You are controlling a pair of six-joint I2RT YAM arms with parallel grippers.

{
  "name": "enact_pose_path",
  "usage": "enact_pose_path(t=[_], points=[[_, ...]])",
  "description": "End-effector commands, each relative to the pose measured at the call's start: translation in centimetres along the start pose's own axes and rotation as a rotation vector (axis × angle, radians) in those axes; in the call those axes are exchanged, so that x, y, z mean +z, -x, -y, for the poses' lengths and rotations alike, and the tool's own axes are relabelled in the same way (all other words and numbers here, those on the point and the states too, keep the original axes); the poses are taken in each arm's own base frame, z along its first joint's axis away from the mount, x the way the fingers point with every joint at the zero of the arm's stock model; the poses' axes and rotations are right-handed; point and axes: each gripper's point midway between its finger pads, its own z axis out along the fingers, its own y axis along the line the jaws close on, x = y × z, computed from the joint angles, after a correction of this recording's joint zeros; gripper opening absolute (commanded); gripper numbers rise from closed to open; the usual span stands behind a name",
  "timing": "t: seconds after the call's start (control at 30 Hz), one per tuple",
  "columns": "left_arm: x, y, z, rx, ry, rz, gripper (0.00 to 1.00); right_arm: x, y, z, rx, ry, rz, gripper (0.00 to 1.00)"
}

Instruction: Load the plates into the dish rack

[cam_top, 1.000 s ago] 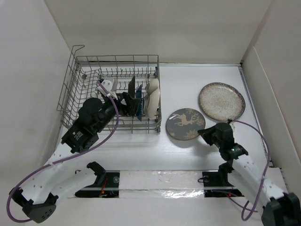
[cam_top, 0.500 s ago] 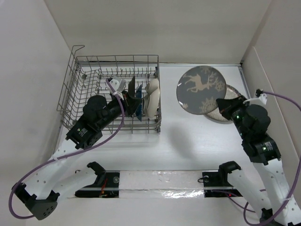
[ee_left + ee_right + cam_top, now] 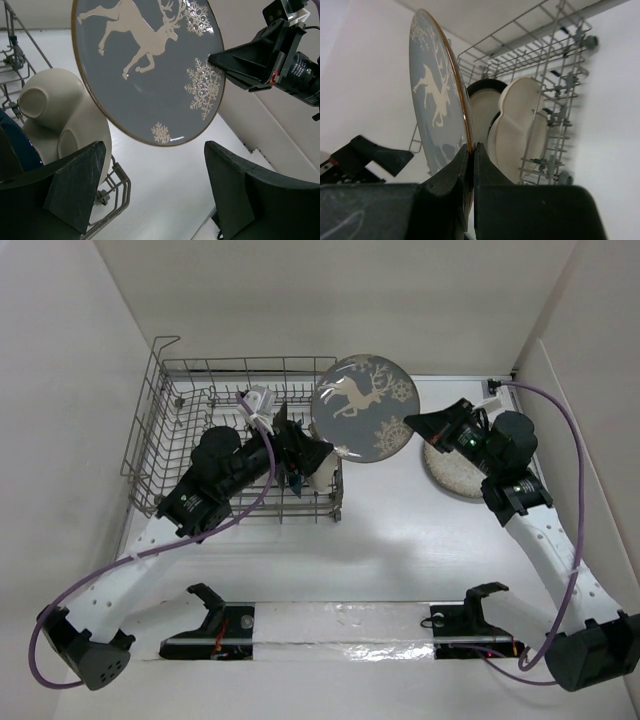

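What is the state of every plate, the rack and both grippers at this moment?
grey reindeer plate: lifted, tilted, gripped at its rim
right gripper: shut on grey reindeer plate
left gripper: open, empty
speckled plate: flat on table
cream three-section plate: upright in dish rack
dark blue dish: upright in rack
brown-rimmed plate: upright in rack

This looks like a robotics lab rather than anyone's kitchen. A plain white desk (image 3: 420,540) sits boxed in by bare white panels (image 3: 330,300) on three sides, like a test booth. Two machine arms are bolted at its near edge, the left arm (image 3: 215,475) and the right arm (image 3: 535,530), each trailing a purple cable (image 3: 570,435). The only homely things look like props: a grey wire dish rack (image 3: 150,440) and some crockery, including a grey reindeer-patterned plate (image 3: 362,405).
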Motion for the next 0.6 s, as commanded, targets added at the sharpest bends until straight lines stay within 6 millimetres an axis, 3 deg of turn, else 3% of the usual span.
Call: enact_pose_path(t=[0.0,0.2,0.4,0.5,0.53,0.57], points=[[0.6,1.9,1.0,-0.053,-0.035,0.065,0.78,-2.5,3.4,-9.9,-0.05,0.401,0.087,0.0],[1.7,1.6,-0.7,-0.08,0.039,0.088,0.79,-2.7,2.7,-9.9,-0.003,0.476,0.04,0.0],[3.1,2.4,0.5,-0.1,-0.025,0.101,0.75,-2.1,0.0,-9.7,0.038,0.523,-0.049,0.0],[3.6,2.2,0.9,-0.113,-0.058,0.101,0.63,-1.6,-1.4,-9.4,0.044,0.522,-0.087,0.0],[3.7,2.1,0.9,-0.114,-0.062,0.1,0.41,-1.4,-1.5,-9.2,0.045,0.519,-0.089,0.0],[3.7,2.1,1.0,-0.115,-0.065,0.1,0.28,-1.3,-2.0,-9.4,0.049,0.527,-0.104,0.0]])
